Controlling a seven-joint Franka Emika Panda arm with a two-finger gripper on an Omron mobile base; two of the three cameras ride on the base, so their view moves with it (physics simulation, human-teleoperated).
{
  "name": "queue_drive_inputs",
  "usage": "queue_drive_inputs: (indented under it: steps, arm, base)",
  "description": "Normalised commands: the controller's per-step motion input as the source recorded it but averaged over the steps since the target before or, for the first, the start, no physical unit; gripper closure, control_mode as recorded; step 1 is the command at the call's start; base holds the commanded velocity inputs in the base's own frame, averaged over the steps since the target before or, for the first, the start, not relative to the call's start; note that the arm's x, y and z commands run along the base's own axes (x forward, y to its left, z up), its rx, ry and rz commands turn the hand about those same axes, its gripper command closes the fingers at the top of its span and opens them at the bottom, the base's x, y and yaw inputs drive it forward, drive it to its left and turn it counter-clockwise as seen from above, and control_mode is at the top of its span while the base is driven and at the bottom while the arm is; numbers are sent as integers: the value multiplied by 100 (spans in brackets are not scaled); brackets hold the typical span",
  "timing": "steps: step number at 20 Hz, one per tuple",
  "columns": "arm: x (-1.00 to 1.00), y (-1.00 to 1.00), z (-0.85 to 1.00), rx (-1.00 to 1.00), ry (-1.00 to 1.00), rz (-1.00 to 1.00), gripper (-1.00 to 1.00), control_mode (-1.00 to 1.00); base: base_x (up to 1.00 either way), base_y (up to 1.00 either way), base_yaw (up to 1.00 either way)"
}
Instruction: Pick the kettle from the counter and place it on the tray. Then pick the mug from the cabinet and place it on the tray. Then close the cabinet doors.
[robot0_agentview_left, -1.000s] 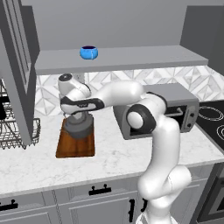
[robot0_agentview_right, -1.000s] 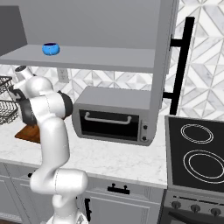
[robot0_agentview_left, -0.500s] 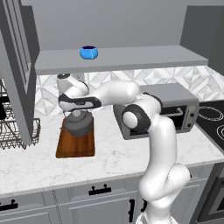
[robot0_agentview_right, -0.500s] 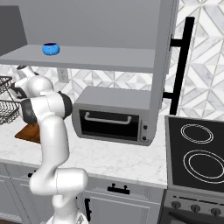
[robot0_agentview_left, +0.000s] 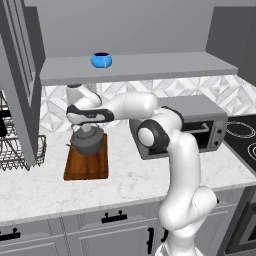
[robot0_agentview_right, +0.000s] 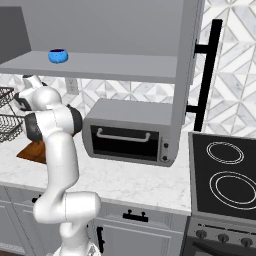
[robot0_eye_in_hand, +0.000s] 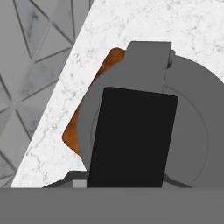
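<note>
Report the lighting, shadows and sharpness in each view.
Left base view: flat even light, soft shadow beside the kettle on the tray, edges crisp. Right base view: no glare on the toaster oven. Hand view: kettle handle looms close, coarse.

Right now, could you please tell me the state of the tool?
Tool: closed on the handle of the kettle, which sits over the tray.

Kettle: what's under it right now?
The kettle sits over the far end of the tray, which lies on the counter. Whether its base touches the wood can't be told; the contact is hidden by its body.
</note>
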Motion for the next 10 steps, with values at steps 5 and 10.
queue_drive_inputs:
  steps: [5,10]
  arm:
    - [8,0,0,7,0,0,100,-100]
    - [9,0,-3,3,0,0,100,-100]
  base:
    - [0,0,0]
    - [0,0,0]
